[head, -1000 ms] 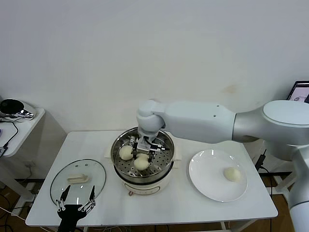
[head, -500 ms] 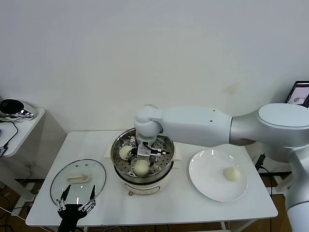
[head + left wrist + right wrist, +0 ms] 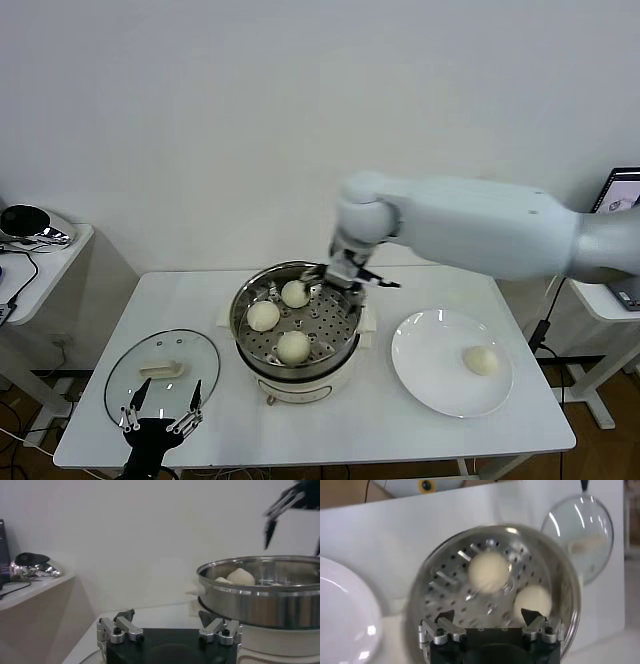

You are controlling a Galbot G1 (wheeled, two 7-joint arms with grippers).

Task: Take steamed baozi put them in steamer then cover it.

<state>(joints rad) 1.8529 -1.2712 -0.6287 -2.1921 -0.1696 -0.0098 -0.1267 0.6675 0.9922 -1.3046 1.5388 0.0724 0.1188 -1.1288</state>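
Stainless steamer [image 3: 296,325] sits mid-table with three steamed baozi on its perforated tray: one at 12 o'clock [image 3: 294,293], one at 9 [image 3: 263,316], one at 6 [image 3: 293,347]. Fourth bao [image 3: 482,360] is on the white plate [image 3: 430,375], at 3 o'clock from the pot. Right gripper [image 3: 352,274] hovers above the pot's rim at about 1 o'clock, jaws spread wide, nothing in them. Glass cover [image 3: 160,372] lies flat on the table at 9 o'clock from the steamer, handle up. Left gripper [image 3: 160,420] is parked at the table's near edge just beside the cover, fingers released, empty
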